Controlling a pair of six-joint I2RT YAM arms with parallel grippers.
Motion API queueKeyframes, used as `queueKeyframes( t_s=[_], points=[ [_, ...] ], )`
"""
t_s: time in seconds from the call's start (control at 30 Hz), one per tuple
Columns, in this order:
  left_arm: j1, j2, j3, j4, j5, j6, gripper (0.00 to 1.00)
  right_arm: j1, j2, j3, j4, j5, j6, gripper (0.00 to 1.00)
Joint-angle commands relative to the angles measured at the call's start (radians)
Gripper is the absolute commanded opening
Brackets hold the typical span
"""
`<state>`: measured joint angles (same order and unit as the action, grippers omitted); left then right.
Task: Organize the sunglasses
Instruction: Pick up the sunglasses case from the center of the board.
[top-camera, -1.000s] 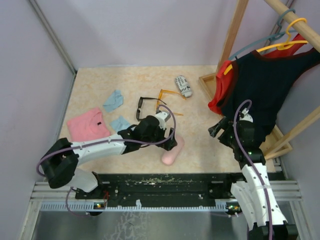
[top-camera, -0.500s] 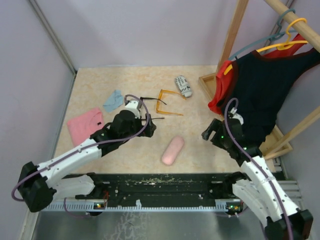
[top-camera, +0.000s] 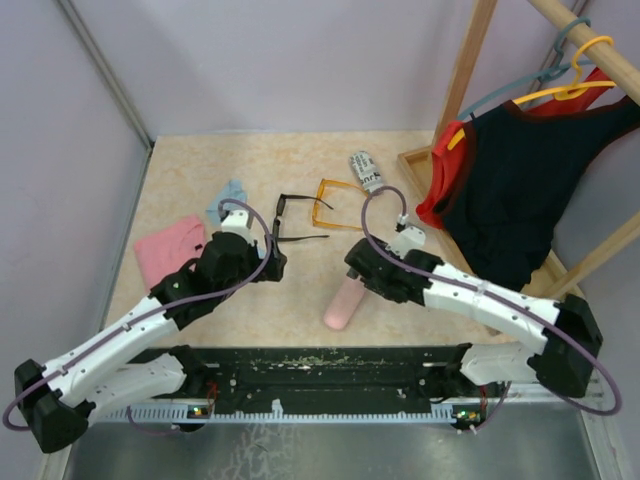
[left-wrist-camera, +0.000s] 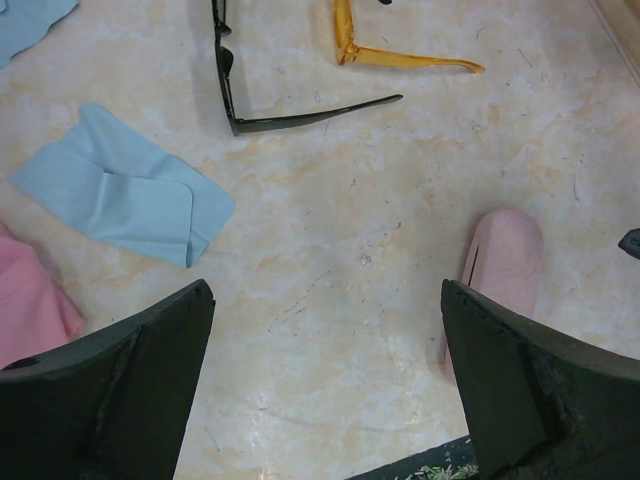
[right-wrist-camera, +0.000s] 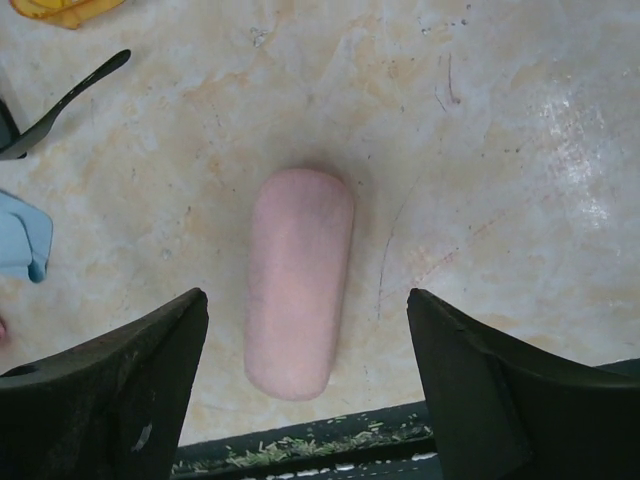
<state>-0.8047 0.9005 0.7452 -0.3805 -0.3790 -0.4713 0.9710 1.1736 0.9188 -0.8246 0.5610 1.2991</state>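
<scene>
1. Tabletop (top-camera: 250, 160): a beige marbled surface carries all the loose items. A wooden rack (top-camera: 470, 70) stands at its right edge with a black garment (top-camera: 520, 190) on a hanger.
2. Left arm (top-camera: 130, 335): reaches forward over the left half of the table.
3. Right arm (top-camera: 490, 300): reaches leftward across the near centre of the table.
4. Left gripper (left-wrist-camera: 327, 295): the fingers are spread fully apart, with only bare table between them. It holds nothing and touches nothing.
5. Right gripper (right-wrist-camera: 306, 295): the fingers are spread wide and hang over the pink case (top-camera: 342, 305). In the wrist view the case lies between the two fingers with a gap on each side. No grip is made.
6. Pink cloth (top-camera: 170, 245): lies at the left of the table.
7. Blue cloth (left-wrist-camera: 130, 195): lies crumpled beside the pink cloth, just ahead of the left fingers.
8. Black sunglasses (left-wrist-camera: 226, 75): rest on the table ahead of the left gripper, clear of it, with both arms unfolded toward the right.
9. Orange sunglasses (left-wrist-camera: 400, 58): lie just to the right of the black pair, arms unfolded.
10. Printed case (top-camera: 367, 172): lies beyond the orange pair, near the rack.
</scene>
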Motion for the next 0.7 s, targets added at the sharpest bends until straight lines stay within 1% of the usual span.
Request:
queueKeyframes(
  t_s=[0.0, 0.1, 0.33, 0.53, 0.67],
  points=[
    [0.002, -0.049, -0.002, -0.078, -0.039, -0.030, 0.99, 0.035, 0.141, 0.137, -0.145, 0.067, 0.196, 0.81],
    [0.001, -0.077, -0.017, -0.064, -0.034, -0.036, 0.99, 0.064, 0.240, 0.208, -0.201, 0.064, 0.242, 0.82],
    [0.001, -0.100, -0.023, -0.048, -0.008, -0.035, 1.00, 0.092, 0.402, 0.288, -0.214, 0.024, 0.302, 0.84],
    [-0.001, -0.120, -0.037, -0.042, 0.000, -0.041, 0.99, 0.092, 0.514, 0.330, -0.205, -0.014, 0.290, 0.84],
    [0.000, -0.132, -0.044, -0.038, -0.004, -0.043, 1.00, 0.092, 0.542, 0.321, -0.175, -0.043, 0.282, 0.84]
  ],
)
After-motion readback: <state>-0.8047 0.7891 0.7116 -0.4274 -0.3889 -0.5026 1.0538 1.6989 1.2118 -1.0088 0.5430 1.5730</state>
